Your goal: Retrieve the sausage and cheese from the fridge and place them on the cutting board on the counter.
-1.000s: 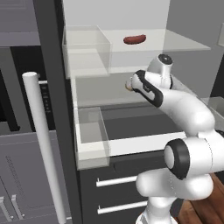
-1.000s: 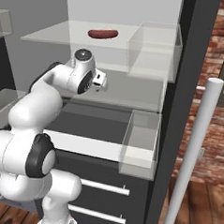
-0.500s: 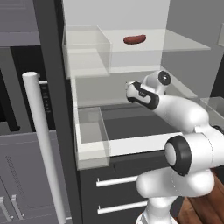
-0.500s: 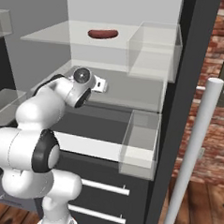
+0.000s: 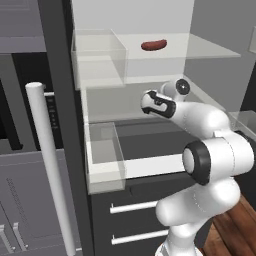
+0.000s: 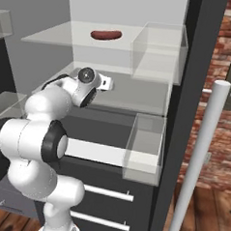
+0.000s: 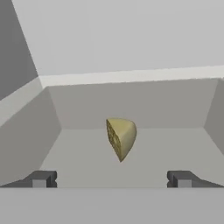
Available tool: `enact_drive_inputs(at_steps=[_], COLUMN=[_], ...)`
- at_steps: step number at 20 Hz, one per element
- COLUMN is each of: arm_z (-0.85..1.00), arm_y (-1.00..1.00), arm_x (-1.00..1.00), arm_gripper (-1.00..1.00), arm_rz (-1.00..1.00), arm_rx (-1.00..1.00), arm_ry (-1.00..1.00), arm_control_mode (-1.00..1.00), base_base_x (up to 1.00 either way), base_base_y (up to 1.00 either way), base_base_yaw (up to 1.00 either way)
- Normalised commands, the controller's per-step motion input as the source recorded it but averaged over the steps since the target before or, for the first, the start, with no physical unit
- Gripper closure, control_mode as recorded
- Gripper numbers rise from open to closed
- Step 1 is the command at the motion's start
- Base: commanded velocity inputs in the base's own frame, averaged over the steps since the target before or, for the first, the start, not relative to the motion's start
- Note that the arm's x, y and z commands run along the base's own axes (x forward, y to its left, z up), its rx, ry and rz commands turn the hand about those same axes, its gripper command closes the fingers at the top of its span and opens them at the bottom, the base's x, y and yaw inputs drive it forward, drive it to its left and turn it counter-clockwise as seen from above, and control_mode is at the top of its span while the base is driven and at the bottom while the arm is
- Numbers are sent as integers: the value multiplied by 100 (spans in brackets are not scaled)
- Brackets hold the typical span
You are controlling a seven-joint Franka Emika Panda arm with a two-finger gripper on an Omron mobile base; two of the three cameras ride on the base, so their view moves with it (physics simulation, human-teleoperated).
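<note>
The fridge (image 5: pixel 56 75) stands open. The reddish-brown sausage (image 5: pixel 154 45) (image 6: pixel 106 35) lies on its upper glass shelf. My arm reaches into the shelf space below that, with the hand (image 5: pixel 156 102) (image 6: pixel 86 82) low over the middle shelf. In the hand view the pale yellow cheese (image 7: pixel 121 138) sits on the grey shelf floor straight ahead, a short way beyond my gripper (image 7: pixel 111 179). The gripper is open, its fingertips (image 7: pixel 41 178) wide apart with nothing between them. The cutting board and the counter are out of view.
Clear door bins (image 5: pixel 104 150) (image 6: pixel 145 148) flank the opening on both sides. Long silver bar handles (image 5: pixel 47 165) (image 6: pixel 197 156) stand near the cameras. Below the shelves are two dark drawers (image 5: pixel 135 206). A brick wall (image 6: pixel 224 109) lies to the right.
The hand has dropped from just under the upper shelf and pushed deeper into the middle shelf space. The gripper stayed open and the sausage did not move.
</note>
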Motion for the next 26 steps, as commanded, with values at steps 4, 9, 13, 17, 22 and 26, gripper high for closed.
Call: enact_drive_inputs(at_steps=[4, 9, 13, 17, 22, 26], arm_z=[14, 0, 0, -3, -14, -21], arm_y=[0, 0, 6, 3, 0, 0], arm_x=[35, 45, 39, 27, 2, 6], arm_gripper=[-100, -100, -100, -100, -100, -100], arm_rz=[-4, -1, 0, 0, 0, 0], arm_rx=[-11, -9, -5, -2, -1, 0], arm_ry=[2, 1, 7, 15, 24, 18], arm_control_mode=[-100, -100, -100, -100, -100, -100], base_base_x=[0, 0, 0, 0, 0, 0], base_base_y=[0, 0, 0, 0, 0, 0], base_base_yaw=[0, 0, 0, 0, 0, 0])
